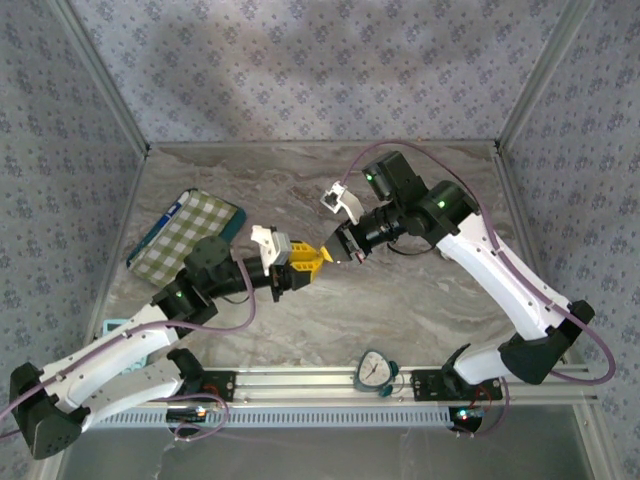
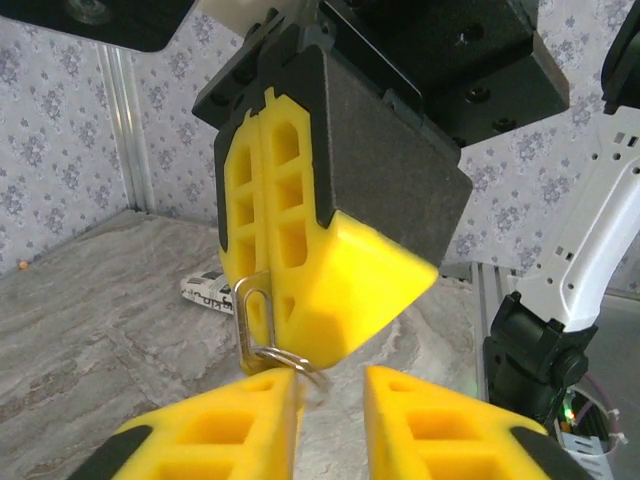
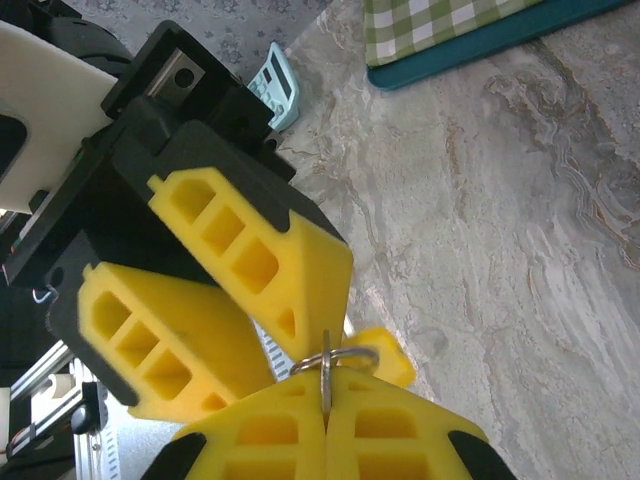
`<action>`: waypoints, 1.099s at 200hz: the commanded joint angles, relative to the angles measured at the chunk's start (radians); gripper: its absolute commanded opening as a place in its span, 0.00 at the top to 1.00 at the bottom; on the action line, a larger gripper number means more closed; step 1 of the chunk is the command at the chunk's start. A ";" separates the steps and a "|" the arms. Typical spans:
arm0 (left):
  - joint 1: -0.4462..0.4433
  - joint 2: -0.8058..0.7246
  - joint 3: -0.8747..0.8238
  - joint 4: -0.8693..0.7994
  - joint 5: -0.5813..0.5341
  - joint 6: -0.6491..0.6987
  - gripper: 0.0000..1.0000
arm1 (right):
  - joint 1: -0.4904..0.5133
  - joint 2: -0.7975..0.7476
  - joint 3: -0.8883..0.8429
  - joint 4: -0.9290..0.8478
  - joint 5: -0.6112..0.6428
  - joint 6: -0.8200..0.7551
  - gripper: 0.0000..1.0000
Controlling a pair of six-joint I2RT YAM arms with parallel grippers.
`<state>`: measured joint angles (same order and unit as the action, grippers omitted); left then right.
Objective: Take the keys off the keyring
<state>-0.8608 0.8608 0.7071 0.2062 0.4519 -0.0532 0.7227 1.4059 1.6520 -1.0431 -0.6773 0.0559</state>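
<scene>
Above the tabletop [image 1: 420,300], right end effector [image 3: 325,392] clamps a thin silver keyring [image 3: 332,360] by a yellow-headed key [image 3: 390,363]; left end effector [image 2: 332,388] apart

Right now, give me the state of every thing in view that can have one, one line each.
right tool, shut on the keyring
left tool, open, one finger at the keyring
keyring, held above the table
keys, yellow head beside the keyring; attached or not, cannot tell
checked pouch, flat on the table
timer, face up by the near rail; reading too small
calculator, face up; display unreadable
</scene>
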 commanded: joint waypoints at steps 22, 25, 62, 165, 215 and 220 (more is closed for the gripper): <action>-0.009 0.001 0.038 0.017 -0.026 0.022 0.98 | 0.008 -0.025 -0.006 0.006 -0.025 -0.001 1.00; -0.009 0.001 0.038 0.016 -0.027 0.023 1.00 | 0.009 -0.026 -0.006 0.005 -0.025 0.000 1.00; -0.009 -0.012 0.029 0.022 -0.045 0.037 1.00 | -0.003 -0.027 -0.010 0.008 -0.026 0.000 1.00; -0.010 -0.033 0.012 0.033 -0.072 0.026 0.65 | -0.025 -0.026 0.000 0.006 0.005 0.013 1.00; -0.010 0.010 0.031 0.031 -0.076 0.036 0.63 | -0.020 -0.025 0.002 0.012 0.008 0.017 1.00; -0.010 0.013 0.031 0.033 -0.076 0.036 0.63 | -0.019 -0.025 0.003 0.012 0.010 0.016 1.00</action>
<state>-0.8661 0.8589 0.7120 0.2119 0.3794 -0.0265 0.6945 1.3972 1.6405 -1.0241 -0.6754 0.0612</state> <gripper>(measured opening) 0.372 0.051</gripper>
